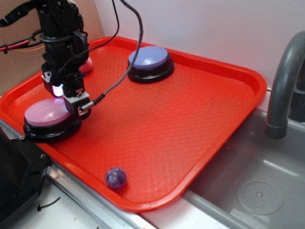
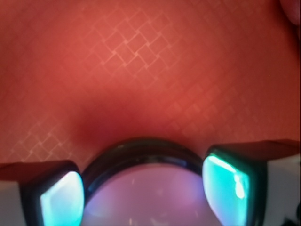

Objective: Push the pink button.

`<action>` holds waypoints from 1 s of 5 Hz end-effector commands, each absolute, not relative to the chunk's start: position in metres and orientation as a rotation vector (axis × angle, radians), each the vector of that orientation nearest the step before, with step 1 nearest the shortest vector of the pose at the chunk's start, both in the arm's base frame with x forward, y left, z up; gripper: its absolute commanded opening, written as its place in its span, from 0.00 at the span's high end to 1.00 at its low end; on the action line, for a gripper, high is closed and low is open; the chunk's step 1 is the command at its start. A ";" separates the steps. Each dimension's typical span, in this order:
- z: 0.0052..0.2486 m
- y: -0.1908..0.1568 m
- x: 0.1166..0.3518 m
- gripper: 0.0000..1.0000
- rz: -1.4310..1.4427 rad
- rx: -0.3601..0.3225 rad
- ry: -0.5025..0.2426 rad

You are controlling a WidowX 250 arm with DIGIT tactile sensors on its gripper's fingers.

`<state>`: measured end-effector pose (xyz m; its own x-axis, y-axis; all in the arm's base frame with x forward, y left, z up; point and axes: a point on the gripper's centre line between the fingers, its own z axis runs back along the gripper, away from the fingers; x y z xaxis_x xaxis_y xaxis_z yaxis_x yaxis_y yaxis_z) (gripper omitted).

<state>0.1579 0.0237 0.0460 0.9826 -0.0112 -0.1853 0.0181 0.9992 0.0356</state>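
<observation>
Pink button (image 2: 146, 197) between claw (image 2: 146, 193) fingertips, wrist-view only.

The tray (image 1: 200, 124) looks like hard red plastic, with a fine diamond texture on its floor and a smooth, slightly glossy rim. The pink button (image 1: 45, 113) has a smooth, glossy plastic dome on a shiny black base; the wrist view shows soft reflections on it. The blue button (image 1: 148, 57) has the same smooth plastic top. The gripper (image 1: 64, 91) is matt black plastic, and its fingers (image 2: 61, 197) have glossy, glowing faces. The sink (image 1: 252, 186) is dull grey metal, the faucet (image 1: 282, 81) matt grey. The small ball (image 1: 116, 177) is purple and a little shiny.
</observation>
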 end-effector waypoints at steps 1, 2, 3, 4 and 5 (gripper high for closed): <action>0.068 0.022 0.164 0.00 -0.016 0.035 0.151; 0.071 0.018 0.166 0.00 -0.038 0.041 0.150; 0.077 0.013 0.168 0.00 -0.051 0.051 0.135; 0.086 0.011 0.169 0.00 -0.048 0.050 0.128; 0.093 0.012 0.169 0.00 -0.046 0.050 0.114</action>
<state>0.1594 0.0104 0.0845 0.9849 -0.0409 -0.1685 0.0489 0.9978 0.0437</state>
